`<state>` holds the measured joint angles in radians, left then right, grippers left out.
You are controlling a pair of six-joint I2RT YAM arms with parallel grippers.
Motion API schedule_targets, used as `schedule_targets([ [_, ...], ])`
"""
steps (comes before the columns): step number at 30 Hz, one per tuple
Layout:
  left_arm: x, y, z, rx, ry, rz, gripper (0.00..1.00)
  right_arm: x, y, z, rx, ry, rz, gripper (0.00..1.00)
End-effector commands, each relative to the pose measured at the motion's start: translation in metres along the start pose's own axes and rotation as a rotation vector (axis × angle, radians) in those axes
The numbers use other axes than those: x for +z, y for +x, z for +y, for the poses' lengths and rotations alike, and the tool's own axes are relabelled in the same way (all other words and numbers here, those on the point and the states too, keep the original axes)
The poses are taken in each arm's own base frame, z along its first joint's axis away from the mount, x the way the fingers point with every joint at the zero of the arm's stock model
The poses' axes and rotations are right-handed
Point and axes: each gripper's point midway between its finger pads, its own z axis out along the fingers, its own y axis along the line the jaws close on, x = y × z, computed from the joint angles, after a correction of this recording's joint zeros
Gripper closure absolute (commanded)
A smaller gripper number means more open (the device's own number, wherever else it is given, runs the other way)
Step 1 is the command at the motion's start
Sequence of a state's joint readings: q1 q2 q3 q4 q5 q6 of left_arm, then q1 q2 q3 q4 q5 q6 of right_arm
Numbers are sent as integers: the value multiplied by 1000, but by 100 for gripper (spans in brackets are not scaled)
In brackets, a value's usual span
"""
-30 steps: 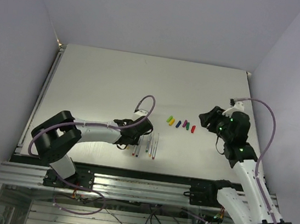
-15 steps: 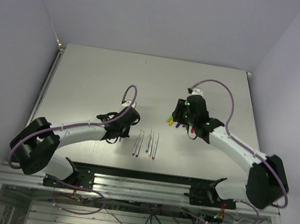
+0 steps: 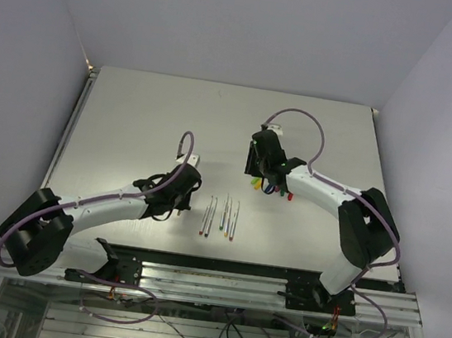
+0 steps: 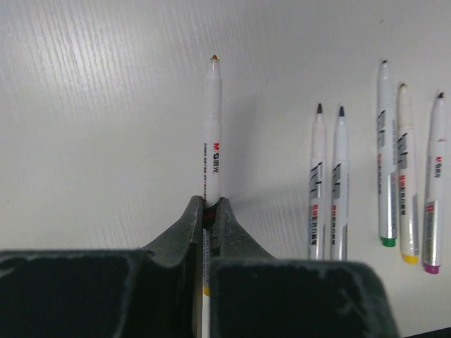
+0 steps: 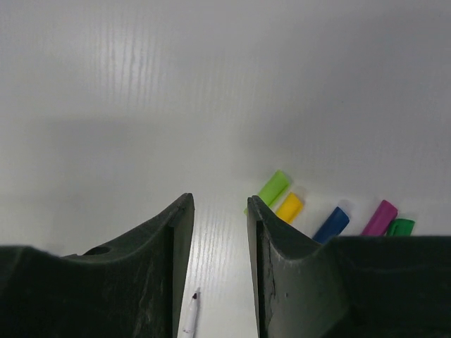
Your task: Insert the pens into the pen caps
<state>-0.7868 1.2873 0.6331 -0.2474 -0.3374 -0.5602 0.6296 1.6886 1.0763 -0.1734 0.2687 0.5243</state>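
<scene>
My left gripper (image 3: pixel 183 183) (image 4: pixel 210 204) is shut on a white pen (image 4: pixel 213 134) with a yellow band, held just above the table, tip pointing away. To its right, several more pens (image 4: pixel 385 155) (image 3: pixel 224 216) lie side by side. My right gripper (image 3: pixel 254 165) (image 5: pixel 218 204) is open and empty, hovering just left of the row of caps: light green (image 5: pixel 273 188), yellow (image 5: pixel 289 208), blue (image 5: pixel 331 224), purple (image 5: pixel 379 217) and green (image 5: pixel 402 227). A red cap (image 3: pixel 289 196) ends the row in the top view. A pen tip (image 5: pixel 192 310) shows below, between the right fingers.
The white table (image 3: pixel 132 123) has a metal rail along its near edge (image 3: pixel 211 280) and walls on three sides. The pen row lies between the two grippers, with the caps just behind it.
My right arm has swung left from the table's right side to the caps. My left gripper has drawn left, away from the pen row, with the pen in it.
</scene>
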Motion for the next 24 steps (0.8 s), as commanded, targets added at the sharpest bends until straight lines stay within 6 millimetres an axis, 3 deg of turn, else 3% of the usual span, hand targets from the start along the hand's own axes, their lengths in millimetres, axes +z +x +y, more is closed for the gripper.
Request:
schedule_targets([
  [1, -2, -18, -10, -4, 52, -64, 93, 6, 10, -2, 44, 26, 26, 64],
  [12, 4, -17, -13, 37, 52, -40, 93, 17, 36, -7, 58, 58, 82, 63],
  [24, 9, -8, -14, 54, 56, -4, 93, 26, 50, -18, 69, 121, 115, 52],
])
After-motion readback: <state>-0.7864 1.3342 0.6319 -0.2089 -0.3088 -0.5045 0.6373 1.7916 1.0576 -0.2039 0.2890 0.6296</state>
